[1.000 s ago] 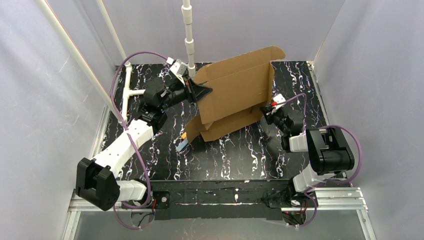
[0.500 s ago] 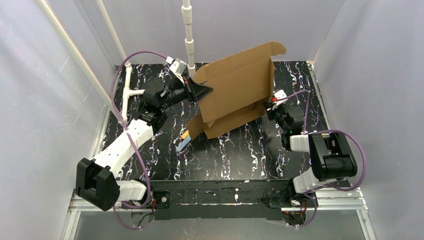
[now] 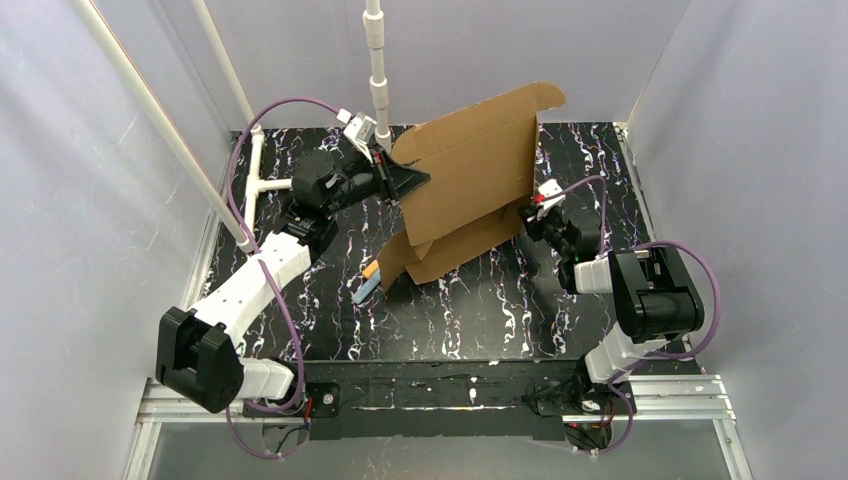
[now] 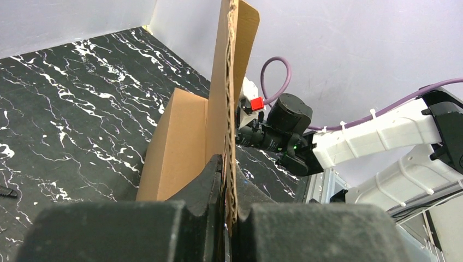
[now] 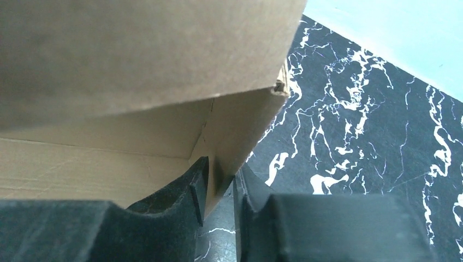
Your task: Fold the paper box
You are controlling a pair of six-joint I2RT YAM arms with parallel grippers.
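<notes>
The paper box is a brown corrugated sheet held up on edge at the back middle of the table, its big panel tilted and lower flaps resting on the table. My left gripper is shut on its left edge; in the left wrist view the cardboard edge runs straight up out of that pinched gripper. My right gripper is at the box's lower right corner. In the right wrist view its jaws stand slightly apart, a flap corner loose between them.
A small orange and blue marker lies on the black marbled table just left of the box's lower flaps. A white pole rises behind the box and a white T-pipe lies at the back left. Grey walls close three sides.
My right gripper's jaws have parted from a tight pinch on the flap corner. The box's top edge has swung slightly left, and my left arm has shifted a little with it.
</notes>
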